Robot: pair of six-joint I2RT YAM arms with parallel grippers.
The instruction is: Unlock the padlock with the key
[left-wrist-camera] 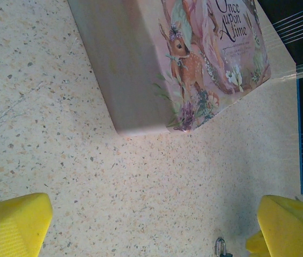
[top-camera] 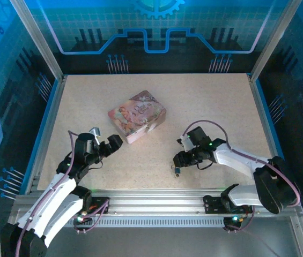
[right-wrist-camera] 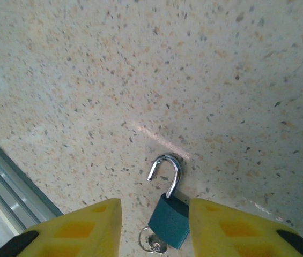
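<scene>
Padlock (right-wrist-camera: 169, 227) lies on the tabletop (top-camera: 221, 107), near-right of the tin (top-camera: 137, 115), shackle open, key (right-wrist-camera: 152, 243) at its base, between the right gripper's (right-wrist-camera: 154, 206) parted jaws. Left gripper's (left-wrist-camera: 154, 214) jaws gape near the tin.

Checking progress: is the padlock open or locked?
Open. The padlock lies with its shackle swung out, one end free of the teal body.

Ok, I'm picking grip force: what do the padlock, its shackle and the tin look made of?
Padlock body: probably painted metal, matte teal, no glare. Shackle: bare polished metal, bright highlights along its curve. Tin: likely printed sheet metal, satin sheen on its side; cardboard can't be excluded.
</scene>
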